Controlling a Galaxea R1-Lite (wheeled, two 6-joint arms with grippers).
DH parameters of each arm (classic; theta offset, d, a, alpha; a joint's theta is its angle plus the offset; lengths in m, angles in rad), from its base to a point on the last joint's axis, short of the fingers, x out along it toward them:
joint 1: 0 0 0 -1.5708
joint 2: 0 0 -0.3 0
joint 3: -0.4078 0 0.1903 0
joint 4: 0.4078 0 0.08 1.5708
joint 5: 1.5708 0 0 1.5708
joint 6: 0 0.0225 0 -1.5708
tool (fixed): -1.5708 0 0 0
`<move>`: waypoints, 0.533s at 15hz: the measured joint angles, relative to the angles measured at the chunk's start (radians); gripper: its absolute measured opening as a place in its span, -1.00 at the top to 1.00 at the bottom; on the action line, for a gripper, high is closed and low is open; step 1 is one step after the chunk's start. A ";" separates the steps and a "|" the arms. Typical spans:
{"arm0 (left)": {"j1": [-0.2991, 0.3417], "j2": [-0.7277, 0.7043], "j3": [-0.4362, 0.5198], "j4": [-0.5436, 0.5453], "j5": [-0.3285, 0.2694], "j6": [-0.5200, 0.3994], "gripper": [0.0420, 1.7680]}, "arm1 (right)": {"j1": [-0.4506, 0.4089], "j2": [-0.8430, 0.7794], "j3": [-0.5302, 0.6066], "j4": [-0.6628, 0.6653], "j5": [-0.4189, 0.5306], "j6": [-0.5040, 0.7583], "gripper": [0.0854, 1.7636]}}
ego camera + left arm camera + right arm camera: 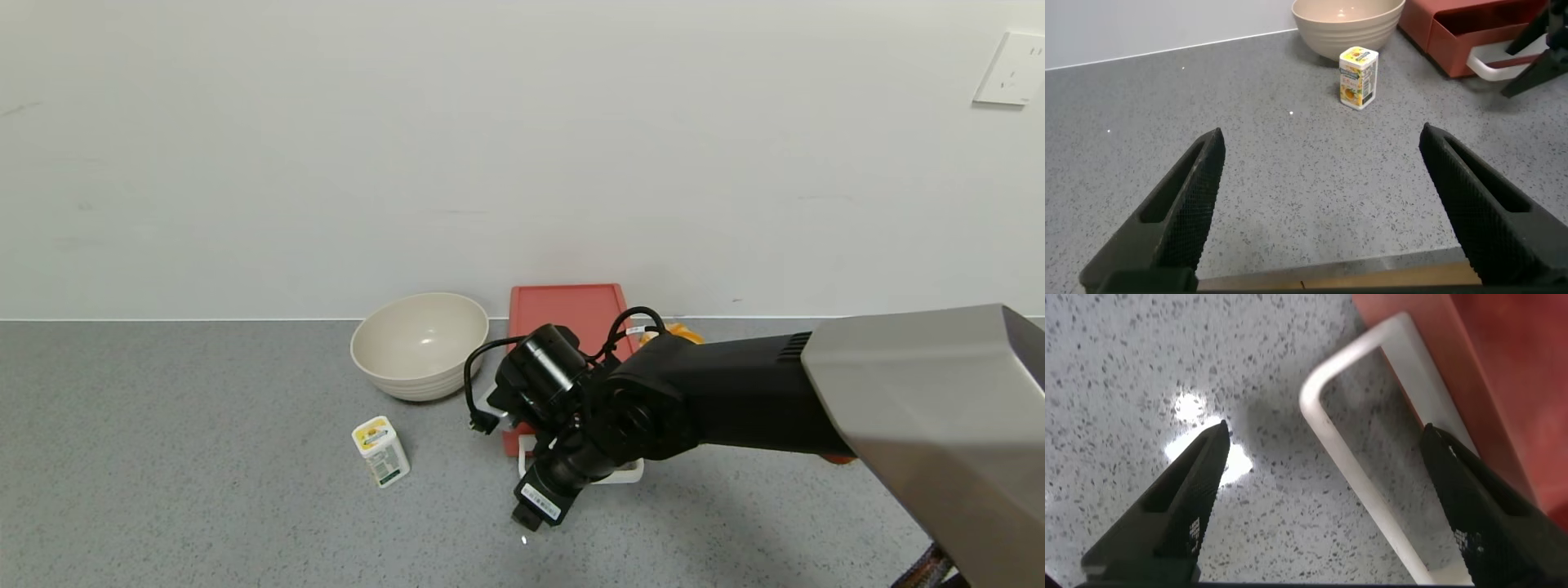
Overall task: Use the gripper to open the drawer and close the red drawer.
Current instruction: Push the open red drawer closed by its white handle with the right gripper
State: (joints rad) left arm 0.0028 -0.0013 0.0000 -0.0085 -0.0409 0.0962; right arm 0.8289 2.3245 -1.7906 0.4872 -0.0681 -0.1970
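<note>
1 red drawer [566, 320], 1 white handle [1372, 449], right gripper [1331, 498] spread above it

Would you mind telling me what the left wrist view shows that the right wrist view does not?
Only the left wrist view shows the beige bowl, the small yellow-labelled carton and the open left gripper. Only the right wrist view shows the open right gripper from above, straddling the handle. Both show the red drawer, its white handle and the grey countertop.
</note>
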 joint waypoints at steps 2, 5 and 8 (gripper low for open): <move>0.000 0.000 0.000 0.000 0.000 0.000 -0.94 | -0.008 0.018 -0.038 0.001 0.002 0.002 -0.94; 0.000 0.000 0.000 0.000 0.000 0.000 -0.94 | -0.027 0.051 -0.093 0.001 0.002 0.003 -0.94; 0.000 0.000 0.000 0.000 0.000 0.000 -0.94 | -0.041 0.079 -0.148 0.011 0.002 -0.011 -0.94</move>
State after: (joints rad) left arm 0.0028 -0.0013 0.0000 -0.0089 -0.0413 0.0962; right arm 0.7879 2.4030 -1.9387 0.4983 -0.0662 -0.2081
